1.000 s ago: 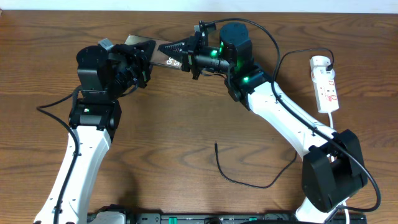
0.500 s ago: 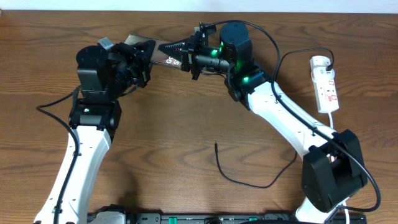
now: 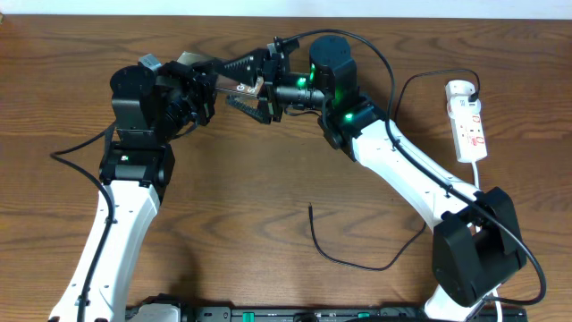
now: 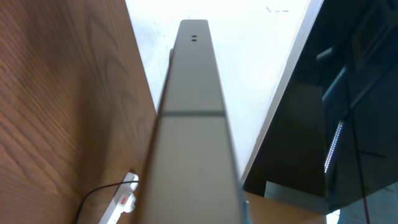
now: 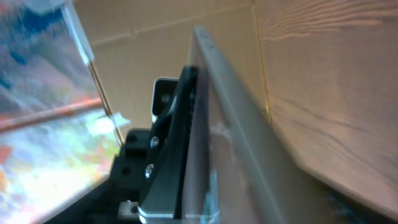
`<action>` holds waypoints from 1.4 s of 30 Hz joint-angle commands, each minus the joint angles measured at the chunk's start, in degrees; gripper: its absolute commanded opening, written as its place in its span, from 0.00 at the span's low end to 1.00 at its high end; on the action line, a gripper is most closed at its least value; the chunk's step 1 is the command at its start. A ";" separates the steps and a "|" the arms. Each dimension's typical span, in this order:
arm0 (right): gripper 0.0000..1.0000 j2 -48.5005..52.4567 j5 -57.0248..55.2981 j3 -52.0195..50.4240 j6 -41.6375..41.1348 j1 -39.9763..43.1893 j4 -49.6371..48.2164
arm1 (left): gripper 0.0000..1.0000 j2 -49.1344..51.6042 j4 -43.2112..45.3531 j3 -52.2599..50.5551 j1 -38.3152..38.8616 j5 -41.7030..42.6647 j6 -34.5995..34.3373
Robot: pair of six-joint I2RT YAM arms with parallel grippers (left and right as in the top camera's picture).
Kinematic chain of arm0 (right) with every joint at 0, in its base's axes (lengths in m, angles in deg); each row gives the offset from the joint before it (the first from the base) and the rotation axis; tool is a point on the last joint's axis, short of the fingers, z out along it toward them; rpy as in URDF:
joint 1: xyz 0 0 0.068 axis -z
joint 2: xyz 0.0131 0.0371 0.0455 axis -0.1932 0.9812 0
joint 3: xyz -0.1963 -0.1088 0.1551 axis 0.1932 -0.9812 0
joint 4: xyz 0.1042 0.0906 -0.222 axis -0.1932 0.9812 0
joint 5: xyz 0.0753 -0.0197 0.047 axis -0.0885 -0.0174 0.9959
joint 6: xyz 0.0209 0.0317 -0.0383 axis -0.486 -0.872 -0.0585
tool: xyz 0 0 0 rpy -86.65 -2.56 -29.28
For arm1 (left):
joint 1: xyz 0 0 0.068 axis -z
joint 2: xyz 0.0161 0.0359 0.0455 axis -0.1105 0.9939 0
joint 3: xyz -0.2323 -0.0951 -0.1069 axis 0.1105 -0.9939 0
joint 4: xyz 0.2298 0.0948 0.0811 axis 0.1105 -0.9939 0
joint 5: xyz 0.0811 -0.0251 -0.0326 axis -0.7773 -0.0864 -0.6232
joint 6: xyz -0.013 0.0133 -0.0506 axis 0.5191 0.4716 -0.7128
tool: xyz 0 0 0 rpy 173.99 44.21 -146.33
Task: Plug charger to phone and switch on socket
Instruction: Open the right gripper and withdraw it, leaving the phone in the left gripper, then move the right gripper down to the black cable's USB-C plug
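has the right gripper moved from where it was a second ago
Yes. The right gripper has shifted left, farther from the white power strip, and its jaws have spread open around the bronze-brown phone.

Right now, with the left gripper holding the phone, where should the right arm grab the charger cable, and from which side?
Grip the charger just behind its free connector tip, which lies on the bare table near the middle front. Come straight down from above with the jaws across the cable. That end lies flat and nearly straight, with nothing beside it.
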 commanded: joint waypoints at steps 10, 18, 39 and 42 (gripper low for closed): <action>0.99 -0.70 3.48 1.14 9.86 0.48 -0.09 | 0.08 -0.33 2.32 0.48 -8.31 5.64 1.40; 0.99 -0.70 3.93 1.14 18.21 4.31 3.48 | 0.07 -0.33 9.84 0.48 -19.34 22.64 1.42; 0.99 -0.70 -41.31 14.93 65.26 5.18 79.71 | 0.07 -0.33 10.75 0.48 -21.94 46.58 18.29; 0.99 -0.50 -47.06 12.52 65.24 3.13 83.97 | 0.07 -0.31 7.82 0.48 -20.06 46.49 21.86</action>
